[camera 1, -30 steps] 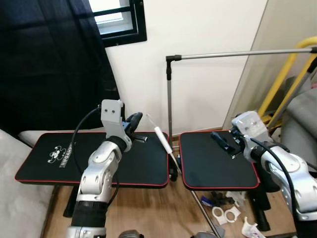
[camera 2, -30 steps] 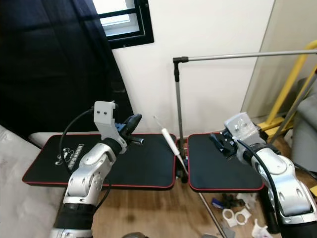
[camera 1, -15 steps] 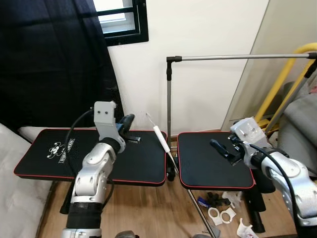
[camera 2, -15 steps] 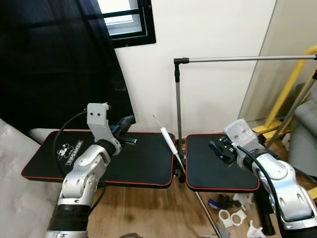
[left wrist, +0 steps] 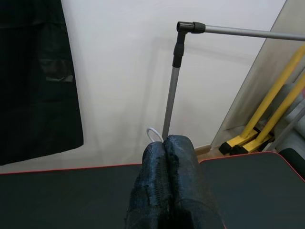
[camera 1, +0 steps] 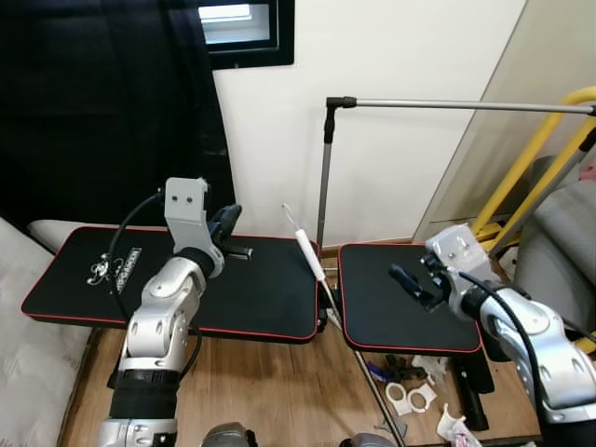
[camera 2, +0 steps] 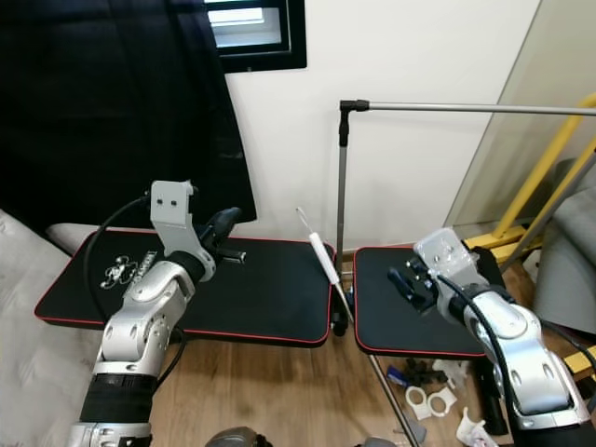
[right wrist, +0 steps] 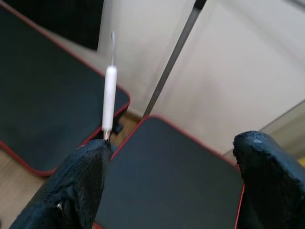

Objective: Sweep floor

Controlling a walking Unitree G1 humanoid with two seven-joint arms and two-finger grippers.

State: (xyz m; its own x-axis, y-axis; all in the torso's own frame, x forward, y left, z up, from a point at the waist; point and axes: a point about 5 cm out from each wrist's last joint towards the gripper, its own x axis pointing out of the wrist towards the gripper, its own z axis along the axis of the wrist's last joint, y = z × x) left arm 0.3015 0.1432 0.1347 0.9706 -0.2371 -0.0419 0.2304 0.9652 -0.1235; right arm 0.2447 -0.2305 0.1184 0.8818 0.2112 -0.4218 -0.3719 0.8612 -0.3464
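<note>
Presently we list two black, red-edged counters side by side: the long counter on the left, the short counter on the right.

Left claw: raised over the long counter's far edge, fingers pressed together, gripping nothing.

Right claw: over the short counter, fingers spread wide apart, nothing between them.

Broom handle: white grip on a thin metal shaft, leaning in the gap between the two counters, top toward the wall. The shaft runs down to the wood floor; its lower end is cut off at the picture's edge, and we cannot make out any broom head. Neither claw touches it.

Metal rack: upright pole behind the gap with a bar running right, its far end cut off.

Small litter: white rings and dark bits on the floor under the short counter, too small to identify.

Black curtain: left, beside a window.
</note>
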